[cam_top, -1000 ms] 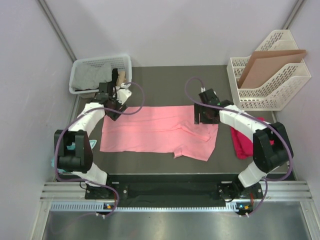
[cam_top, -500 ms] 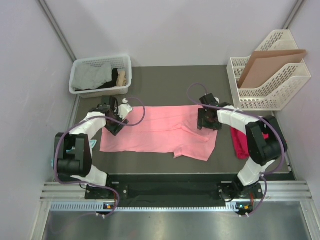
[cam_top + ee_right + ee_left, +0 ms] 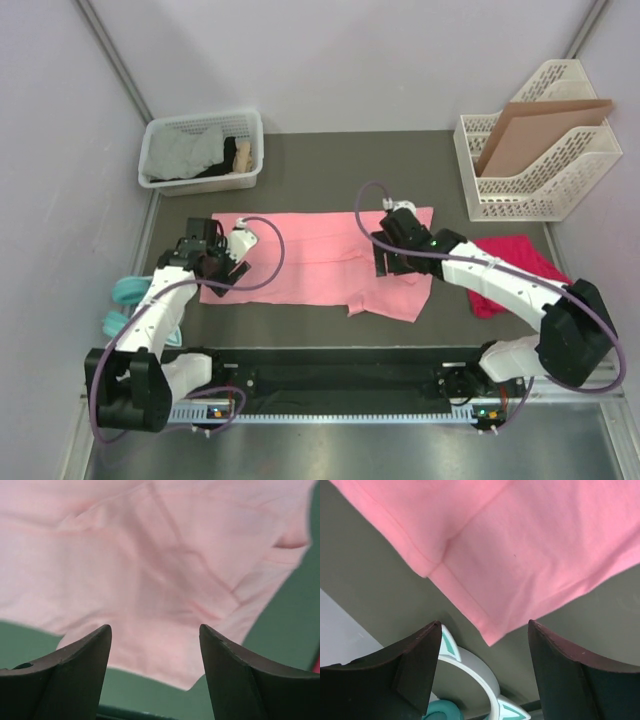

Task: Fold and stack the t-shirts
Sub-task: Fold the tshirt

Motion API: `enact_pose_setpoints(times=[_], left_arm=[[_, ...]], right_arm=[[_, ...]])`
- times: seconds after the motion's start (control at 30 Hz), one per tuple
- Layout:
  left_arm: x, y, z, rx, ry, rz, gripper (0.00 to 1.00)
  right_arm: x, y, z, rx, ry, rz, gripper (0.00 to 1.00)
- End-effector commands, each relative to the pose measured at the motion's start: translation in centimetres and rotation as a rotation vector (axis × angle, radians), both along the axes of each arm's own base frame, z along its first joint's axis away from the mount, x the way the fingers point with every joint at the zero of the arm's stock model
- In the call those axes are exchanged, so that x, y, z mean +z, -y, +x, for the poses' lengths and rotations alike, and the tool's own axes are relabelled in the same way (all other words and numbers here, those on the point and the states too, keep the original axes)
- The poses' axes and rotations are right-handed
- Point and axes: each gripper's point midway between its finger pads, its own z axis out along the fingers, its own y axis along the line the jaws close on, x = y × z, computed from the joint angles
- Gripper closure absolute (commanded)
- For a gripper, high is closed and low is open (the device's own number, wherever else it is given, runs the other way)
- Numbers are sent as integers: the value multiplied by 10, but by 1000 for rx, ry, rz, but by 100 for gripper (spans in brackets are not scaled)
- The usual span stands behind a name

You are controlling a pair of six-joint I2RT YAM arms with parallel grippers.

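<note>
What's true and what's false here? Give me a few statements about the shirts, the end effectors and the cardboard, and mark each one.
1. The pink t-shirt lies spread out on the table. True.
2. The left end effector is clamped on the pink shirt's edge. False: it is open, with nothing between its fingers, over the shirt's corner.
3. The red t-shirt is stacked on the pink one. False: it lies bunched on the table to the pink one's right.
4. The cardboard sheet stands in the white rack. True.
5. The right end effector is open above the pink shirt. True.
</note>
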Motion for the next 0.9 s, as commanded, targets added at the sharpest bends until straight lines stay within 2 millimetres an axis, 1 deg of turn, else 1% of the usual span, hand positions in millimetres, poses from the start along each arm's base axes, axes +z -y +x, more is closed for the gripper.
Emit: enact_pose_setpoints(times=[0.0,0.03,0.1,0.13,0.23,0.27,0.33,0.37,0.47,0.67,0.77,0.87], left_arm=[[-19,1,-21,-27,-82,1,25],[-23,2,-24,-15,-108,-7,25],[-28,2,-26,-10,-130,-9,26],[-30,3,-26,-7,-132,-15,26],[-36,0,-27,-2,-137,-1,25],[-37,-1,-25,0,-128,6,25],[-46,-1,-29,-1,-150,10,25],[-47,-8,-27,18,-141,46,25],[-55,-13,-31,26,-151,68,24],[-66,-14,-34,33,-167,75,24],[-71,-18,-31,36,-162,92,24],[-75,-20,-29,34,-164,106,25]], right_arm=[[-13,-24,-48,113,-67,31,29],[-16,-33,-59,161,-74,27,29],[-28,-36,-73,198,-96,4,29],[-31,-43,-83,240,-98,-2,29],[-41,-43,-100,265,-112,-52,29],[-43,-39,-101,257,-106,-74,30],[-46,-35,-105,231,-114,-90,30],[-47,-33,-106,221,-115,-93,30],[-52,-25,-110,176,-134,-99,32],[-65,-1,-117,41,-161,-152,33],[-67,-3,-118,30,-165,-135,34],[-73,-1,-118,21,-171,-142,37]])
